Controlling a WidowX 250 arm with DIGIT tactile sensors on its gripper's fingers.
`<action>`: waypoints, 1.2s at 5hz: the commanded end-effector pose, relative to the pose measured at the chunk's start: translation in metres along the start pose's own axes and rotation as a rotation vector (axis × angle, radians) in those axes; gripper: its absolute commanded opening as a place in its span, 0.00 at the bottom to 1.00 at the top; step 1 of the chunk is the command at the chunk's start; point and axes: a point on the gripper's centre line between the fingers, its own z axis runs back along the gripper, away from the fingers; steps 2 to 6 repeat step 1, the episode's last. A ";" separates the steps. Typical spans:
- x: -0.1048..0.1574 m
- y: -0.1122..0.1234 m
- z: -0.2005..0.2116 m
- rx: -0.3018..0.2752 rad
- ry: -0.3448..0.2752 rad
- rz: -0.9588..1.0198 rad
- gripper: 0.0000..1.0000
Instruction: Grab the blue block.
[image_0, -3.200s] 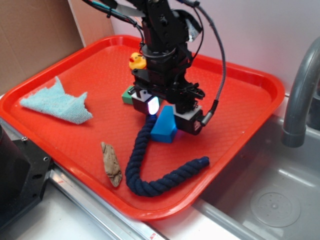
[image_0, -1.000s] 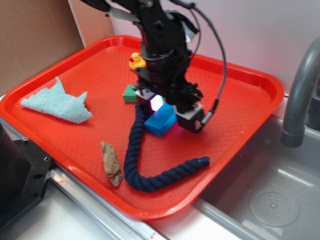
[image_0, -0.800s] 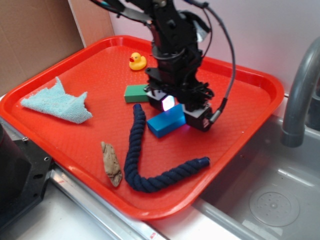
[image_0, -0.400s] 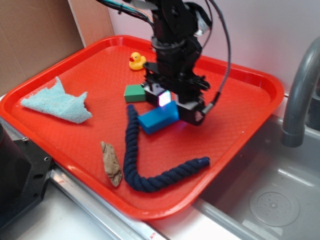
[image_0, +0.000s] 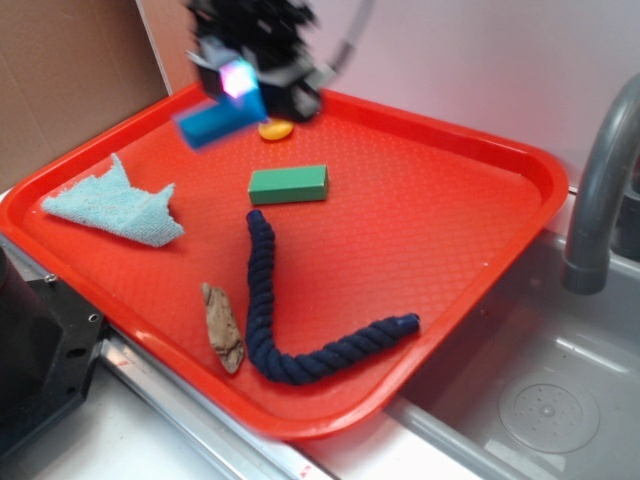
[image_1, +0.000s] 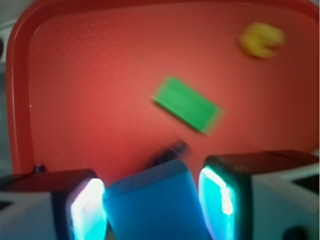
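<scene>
Aloft, blue block (image_1: 152, 207) between gripper (image_1: 150, 202) fingers (image_1: 86, 210)

Your gripper (image_0: 243, 88) is a blocky black unit, blurred in the exterior view, with a small panel glowing pink-white on its front and a grey cable arcing up from it. In the wrist view you see two chunky fingers (image_1: 82, 207), black on top and pale grey below, each with an inner pad lit bright cyan-white.
</scene>
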 end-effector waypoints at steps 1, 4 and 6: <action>-0.009 0.031 0.090 0.047 -0.120 0.075 0.00; -0.009 0.031 0.090 0.047 -0.120 0.075 0.00; -0.009 0.031 0.090 0.047 -0.120 0.075 0.00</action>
